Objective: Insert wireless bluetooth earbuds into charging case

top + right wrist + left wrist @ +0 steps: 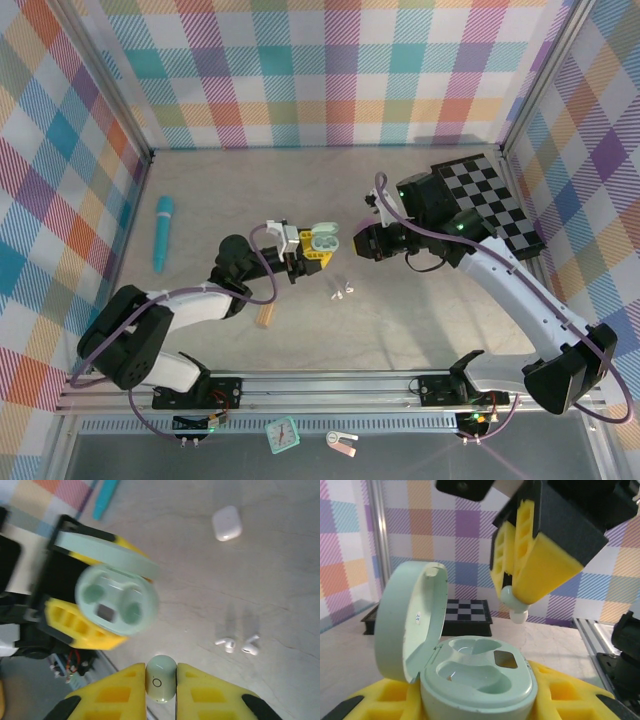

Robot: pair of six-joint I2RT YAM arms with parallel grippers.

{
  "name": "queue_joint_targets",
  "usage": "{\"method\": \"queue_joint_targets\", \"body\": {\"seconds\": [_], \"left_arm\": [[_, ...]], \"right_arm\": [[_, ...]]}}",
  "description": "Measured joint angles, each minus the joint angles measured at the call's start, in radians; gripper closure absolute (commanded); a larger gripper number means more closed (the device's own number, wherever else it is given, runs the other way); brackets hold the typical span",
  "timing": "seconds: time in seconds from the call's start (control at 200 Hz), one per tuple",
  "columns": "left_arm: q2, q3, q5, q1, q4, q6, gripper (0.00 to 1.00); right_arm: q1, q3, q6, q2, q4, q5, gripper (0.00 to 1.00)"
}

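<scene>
My left gripper (308, 252) is shut on an open pale green charging case (479, 675), its lid (410, 620) tipped up to the left and both sockets empty. The case (117, 605) also lies between yellow fingers in the right wrist view. My right gripper (160, 672) is shut on a pale green earbud (160, 678). From the left wrist the earbud (512, 600) hangs from those yellow fingertips just above and behind the case. In the top view the right gripper (358, 238) sits close to the right of the case (325, 240). Two white earbuds (343, 292) lie on the table.
A shut white case (227, 523) lies on the table beyond the white earbuds (237, 645). A teal pen (162, 232) lies at the left, a tan ribbed block (266, 316) near the left arm, and a black checkerboard (490, 200) at the back right.
</scene>
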Motion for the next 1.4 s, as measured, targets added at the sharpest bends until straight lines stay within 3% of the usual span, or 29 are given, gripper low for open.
{"method": "queue_joint_targets", "body": {"seconds": [0.315,1.17,1.4], "left_arm": [[0.087,0.039,0.018,-0.054,0.092,-0.059,0.69],[0.086,0.065,0.035,-0.074,0.117,-0.082,0.69],[0.086,0.077,0.035,-0.074,0.116,-0.082,0.69]], "right_arm": [[-0.001,0.0,-0.024,-0.02,0.06,-0.103,0.81],[-0.001,0.008,-0.071,-0.014,0.034,-0.058,0.81],[-0.001,0.009,-0.071,-0.011,0.034,-0.061,0.75]]}}
